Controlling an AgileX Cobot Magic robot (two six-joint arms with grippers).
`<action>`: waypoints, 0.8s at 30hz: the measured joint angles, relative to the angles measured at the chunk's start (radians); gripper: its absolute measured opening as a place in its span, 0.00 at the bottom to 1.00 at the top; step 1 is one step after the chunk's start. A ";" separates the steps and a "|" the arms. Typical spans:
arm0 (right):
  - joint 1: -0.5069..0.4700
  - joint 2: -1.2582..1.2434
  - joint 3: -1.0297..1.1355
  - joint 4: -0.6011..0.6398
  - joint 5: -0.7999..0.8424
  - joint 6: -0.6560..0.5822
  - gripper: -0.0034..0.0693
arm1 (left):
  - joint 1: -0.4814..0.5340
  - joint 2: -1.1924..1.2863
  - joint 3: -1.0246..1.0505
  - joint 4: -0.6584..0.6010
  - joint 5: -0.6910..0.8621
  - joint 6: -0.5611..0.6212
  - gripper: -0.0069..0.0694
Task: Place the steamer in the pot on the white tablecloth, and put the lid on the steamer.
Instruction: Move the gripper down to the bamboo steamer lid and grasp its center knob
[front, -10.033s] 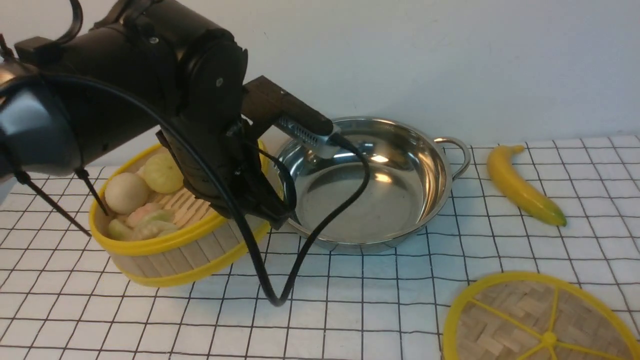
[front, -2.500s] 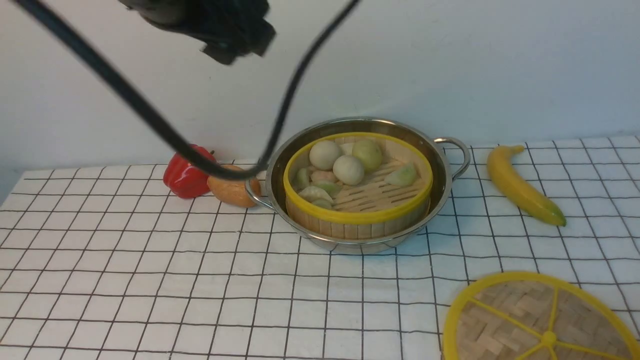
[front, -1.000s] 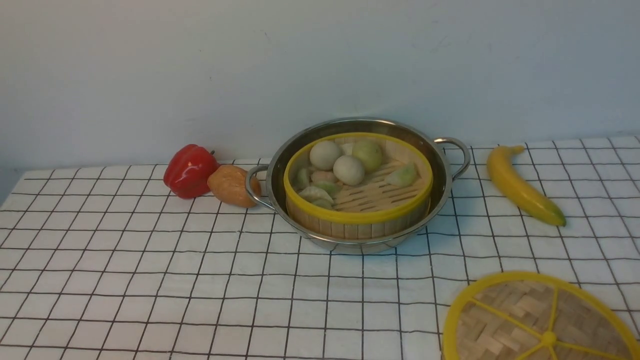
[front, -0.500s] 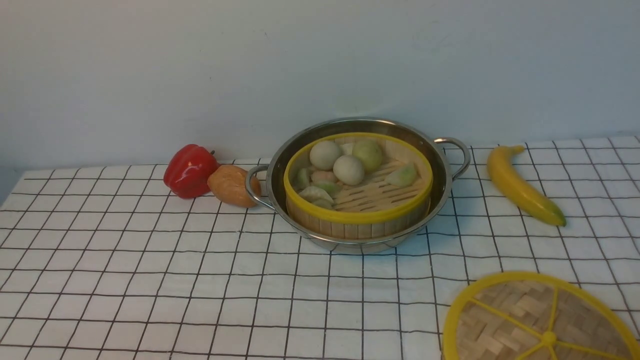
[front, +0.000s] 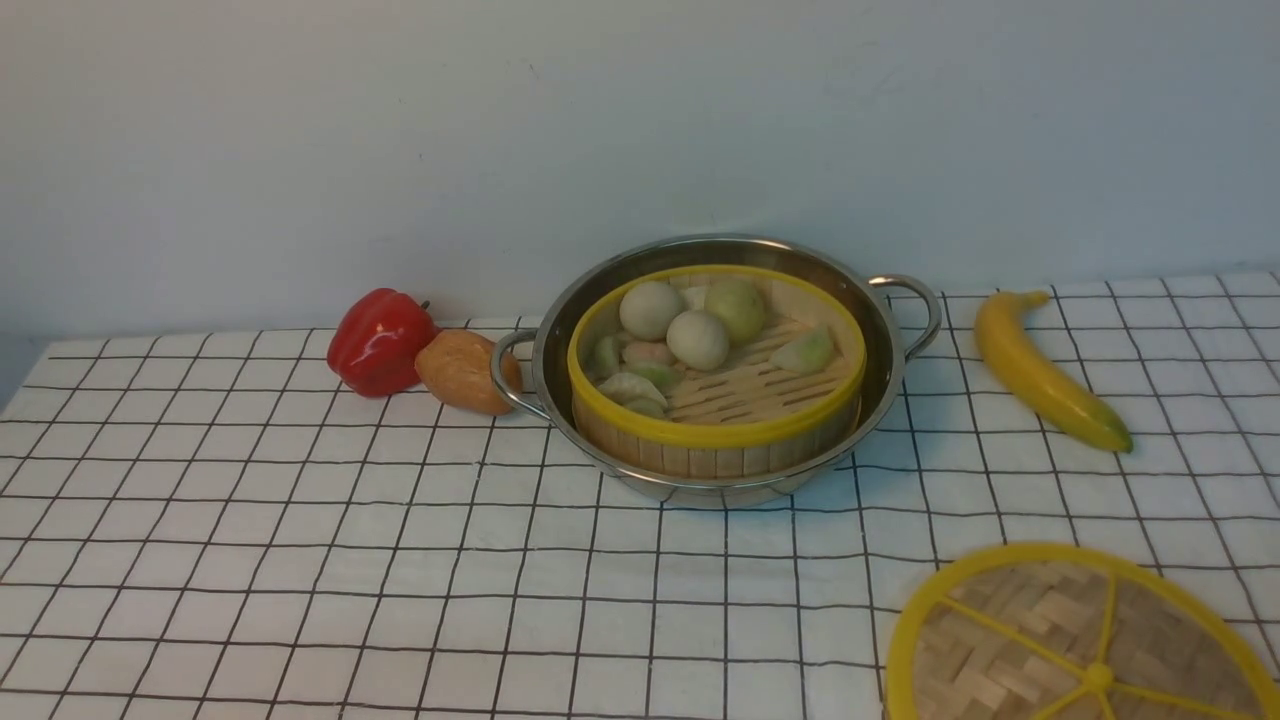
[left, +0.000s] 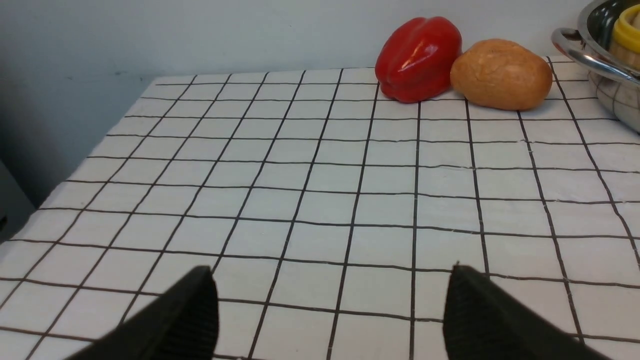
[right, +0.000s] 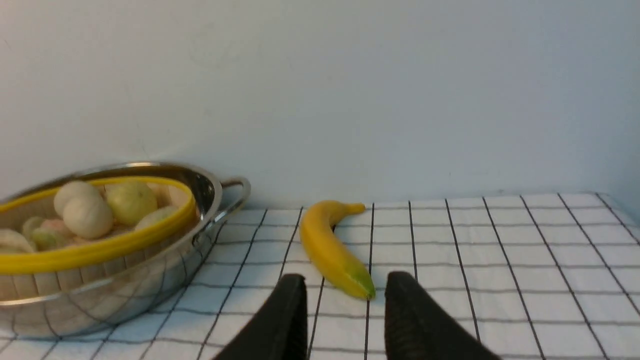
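The lid (front: 1060, 630) is cut by the front view's bottom edge, its near rim apparently unseen.

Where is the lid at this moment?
In the front view the lid lies flat on the tablecloth at the near right corner, partly out of frame, in front of the banana, apart from the pot.

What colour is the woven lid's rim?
Yellow, on the flat round woven-bamboo lid; clearest in the front view.

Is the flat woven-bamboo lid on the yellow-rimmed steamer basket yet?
Off. The flat woven-bamboo lid lies on the checked white tablecloth, apart from the uncovered yellow-rimmed steamer basket.
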 joint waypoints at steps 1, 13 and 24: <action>0.000 0.039 -0.037 0.001 0.014 -0.009 0.38 | 0.000 0.000 0.000 0.000 0.000 0.000 0.82; 0.000 0.578 -0.332 0.051 0.410 -0.054 0.38 | 0.000 0.000 0.000 0.000 0.000 0.000 0.82; 0.000 0.933 -0.394 0.285 0.374 -0.129 0.38 | 0.000 0.000 0.000 0.000 0.000 0.000 0.82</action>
